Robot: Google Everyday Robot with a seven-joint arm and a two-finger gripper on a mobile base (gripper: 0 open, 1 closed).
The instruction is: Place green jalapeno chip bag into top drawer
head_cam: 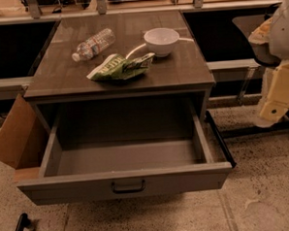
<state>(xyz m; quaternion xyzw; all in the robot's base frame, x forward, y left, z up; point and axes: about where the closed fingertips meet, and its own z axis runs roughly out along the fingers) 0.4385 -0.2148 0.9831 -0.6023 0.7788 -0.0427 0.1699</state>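
The claw [274, 108] is held low at 3 o'clock, off the tabletop [181, 72]; its state cannot be told. The crumpled green jalapeno chip bag [121, 66] is laid mid-tabletop, at 12 o'clock from the opened top drawer [66, 189].

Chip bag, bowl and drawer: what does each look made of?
Chip bag: thin foil or plastic film, crumpled and glinting. Bowl: white, smooth, glossy, ceramic or plastic; cannot tell which. Drawer: flat matte grey panels, probably painted metal or laminate, with a dark metal-looking handle. The gripper hangs at the right, off the cabinet.
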